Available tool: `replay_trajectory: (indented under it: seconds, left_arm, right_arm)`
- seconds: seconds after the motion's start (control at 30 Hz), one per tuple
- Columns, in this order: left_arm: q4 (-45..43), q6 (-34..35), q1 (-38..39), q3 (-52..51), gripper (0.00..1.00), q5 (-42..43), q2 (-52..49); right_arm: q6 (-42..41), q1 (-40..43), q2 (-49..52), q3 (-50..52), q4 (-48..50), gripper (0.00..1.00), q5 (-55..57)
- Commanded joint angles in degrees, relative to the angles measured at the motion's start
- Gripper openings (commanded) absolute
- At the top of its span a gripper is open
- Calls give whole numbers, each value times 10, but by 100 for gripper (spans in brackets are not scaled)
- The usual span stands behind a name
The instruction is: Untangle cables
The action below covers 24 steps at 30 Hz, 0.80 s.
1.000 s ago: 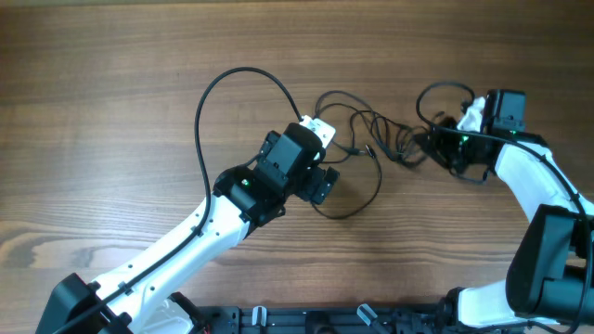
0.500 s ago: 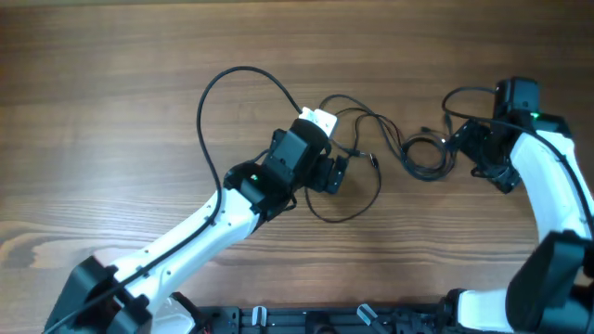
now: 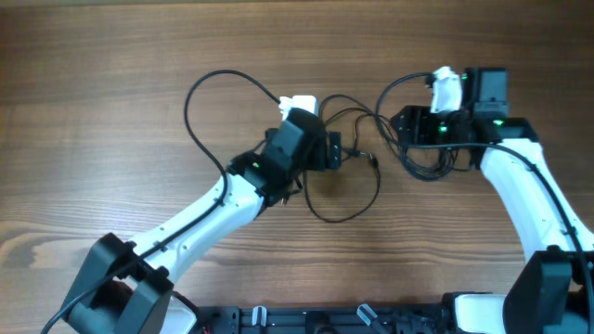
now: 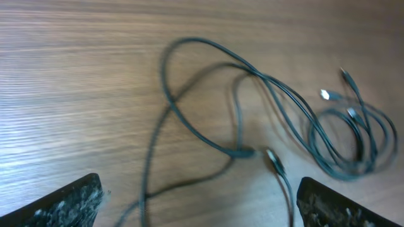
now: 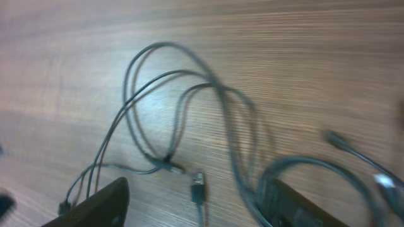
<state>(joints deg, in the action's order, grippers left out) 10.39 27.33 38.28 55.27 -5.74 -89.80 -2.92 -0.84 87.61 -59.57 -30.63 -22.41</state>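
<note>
From above, the left gripper [image 3: 331, 151] hangs over the left part of the cables [image 3: 370, 157], which lie loose in the middle of the wooden table [image 3: 102, 83], and the right gripper [image 3: 401, 125] is over their coiled right end. Only the wrist views show the grip: the left fingers [image 4: 72, 200] are wide apart and hold nothing, and the right fingers [image 5: 101, 205], blurred, are also apart above a small plug [image 5: 197, 187].

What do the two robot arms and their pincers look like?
White tubular links, black joint housings and small green lights make up the left arm and right arm. A thick black wire loops from the left arm. Each wrist carries a small white box. The left pincer and right pincer have black fingers.
</note>
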Motion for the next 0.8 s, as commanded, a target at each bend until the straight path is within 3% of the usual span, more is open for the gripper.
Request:
replay_trajectory:
  seconds: [0.0,0.3,0.5,0.77]
  left_arm:
    - [4,21,-35,0,100,-7,-4]
    - [6,21,-56,0,100,-8,-4]
    - [5,21,-56,0,100,-8,-4]
    - [5,21,-56,0,100,-8,-4]
  right_arm:
    - [34,-40,37,8,18,67,26]
    - [44,-61,109,8,77,66,98]
    - [44,-61,142,8,101,64,45]
    - [38,-61,166,8,100,44,48]
